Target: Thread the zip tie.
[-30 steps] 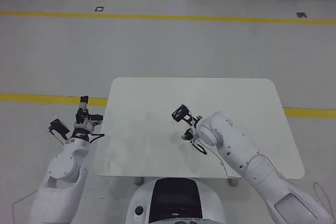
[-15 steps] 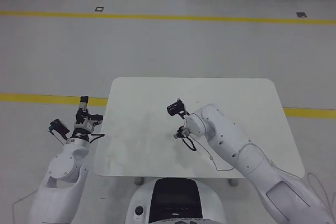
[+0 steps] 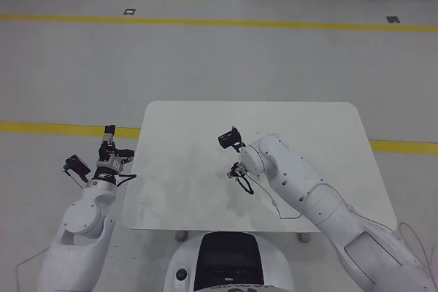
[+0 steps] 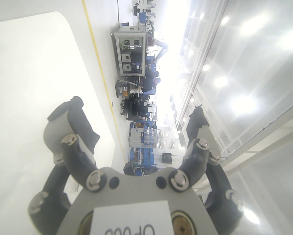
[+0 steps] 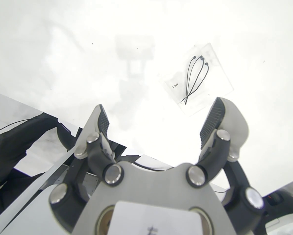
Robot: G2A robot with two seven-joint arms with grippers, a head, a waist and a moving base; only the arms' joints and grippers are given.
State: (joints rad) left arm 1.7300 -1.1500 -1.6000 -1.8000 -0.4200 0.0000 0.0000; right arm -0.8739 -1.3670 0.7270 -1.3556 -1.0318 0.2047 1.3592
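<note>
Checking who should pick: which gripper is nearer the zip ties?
The right gripper, open over the table by the zip ties; the left gripper sits off the table's side.

Table (image 3: 314, 131) looks matt, smooth white; zip ties (image 5: 195, 79) are thin black plastic in a clear glossy sleeve (image 5: 218, 74); right gripper (image 5: 160, 102) pads (image 5: 211, 119) are ribbed black rubber on satin metal.

Left arm (image 3: 86, 215) bent at side, left gripper (image 4: 136, 106) spread wide, pointing forward. Right arm (image 3: 299, 186) extended inward, right gripper (image 5: 158, 106) spread apart, facing down.
</note>
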